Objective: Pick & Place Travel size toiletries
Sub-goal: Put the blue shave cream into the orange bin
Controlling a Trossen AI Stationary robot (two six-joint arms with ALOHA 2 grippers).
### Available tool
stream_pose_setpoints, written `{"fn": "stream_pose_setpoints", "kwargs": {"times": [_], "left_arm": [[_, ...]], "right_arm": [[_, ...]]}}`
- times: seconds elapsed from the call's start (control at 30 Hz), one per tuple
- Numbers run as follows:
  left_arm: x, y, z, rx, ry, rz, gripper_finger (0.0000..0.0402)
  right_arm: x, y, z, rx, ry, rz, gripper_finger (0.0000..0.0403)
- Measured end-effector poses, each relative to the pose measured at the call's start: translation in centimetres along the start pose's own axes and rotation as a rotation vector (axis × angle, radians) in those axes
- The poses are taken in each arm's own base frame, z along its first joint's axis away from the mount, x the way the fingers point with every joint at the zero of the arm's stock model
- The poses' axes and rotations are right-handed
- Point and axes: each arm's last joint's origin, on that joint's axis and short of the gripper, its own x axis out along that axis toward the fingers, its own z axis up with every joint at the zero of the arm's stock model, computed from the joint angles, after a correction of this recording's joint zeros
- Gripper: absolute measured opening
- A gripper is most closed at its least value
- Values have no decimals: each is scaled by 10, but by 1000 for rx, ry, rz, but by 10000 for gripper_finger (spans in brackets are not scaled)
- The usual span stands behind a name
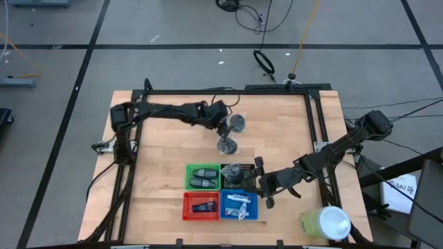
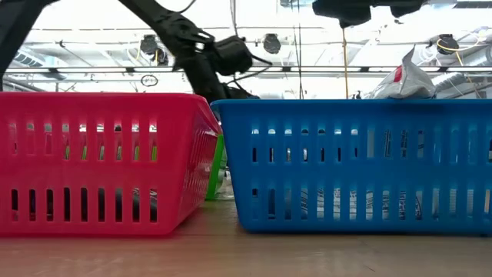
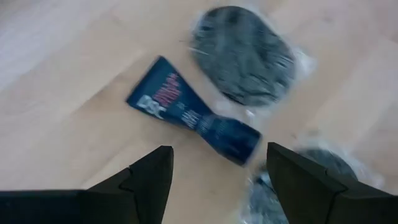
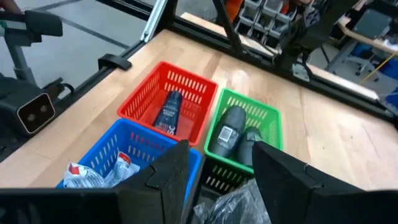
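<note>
Even, bright light on the wooden table [image 1: 166,159]; the low view's upper half glares white; the left wrist view is motion-blurred.

From overhead we look straight down on the whole table [image 1: 166,152]; at tabletop height we sit close against the red tray [image 2: 100,161] and blue tray [image 2: 361,161], facing the room beyond; our left wrist view hangs near above a dark blue tube [image 3: 193,115]; our right wrist view looks down over the four trays (shared with the overhead view).
</note>
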Motion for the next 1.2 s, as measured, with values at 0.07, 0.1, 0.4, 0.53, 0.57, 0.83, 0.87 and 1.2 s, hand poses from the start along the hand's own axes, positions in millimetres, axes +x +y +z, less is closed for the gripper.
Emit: {"fn": "stream_pose_setpoints", "kwargs": {"times": [0.07,0.1,0.4,0.53,0.57,0.83,0.87,1.2], "left_arm": [[5,1,11,-38,39,34,261],[8,0,16,-45,50,48,265],[41,1,29,-73,139,118,292],[51,10,22,-96,205,167,293],[53,13,21,-106,213,188,291],[52,23,20,-36,259,228,272],[53,23,20,-13,259,223,269],[52,13,16,112,269,197,210]], "right_arm": [[0,0,-1,1,15,2,164],[0,0,-2,0,22,3,165],[0,1,-4,32,42,9,166],[0,1,-4,28,42,10,166],[0,1,-4,27,42,10,166],[0,1,-4,31,41,10,167],[0,1,-4,32,41,10,167],[0,1,-4,32,41,10,167]]}}
